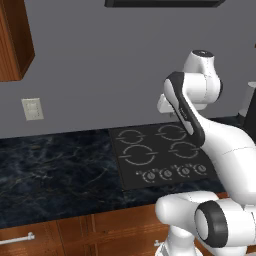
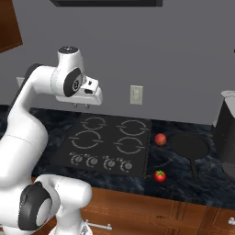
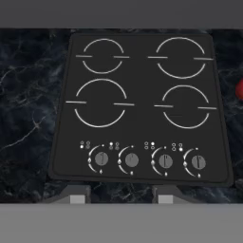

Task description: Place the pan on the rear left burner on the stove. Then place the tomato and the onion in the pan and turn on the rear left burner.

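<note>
From the left base view I see the stove (image 1: 162,155) bare, its rear left burner (image 1: 130,136) unoccupied; nothing is done yet. The right base view adds what that one lacks: the pan (image 2: 189,146), onion (image 2: 160,139) and tomato (image 2: 159,176) on the desk (image 2: 183,183), right of the stove. In the hand view my tool (image 3: 118,197) hangs above the knobs (image 3: 147,161), parted, grasping nothing.

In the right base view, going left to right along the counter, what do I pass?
Stove → onion and tomato, one behind the other → pan → dark appliance at the right edge.
</note>
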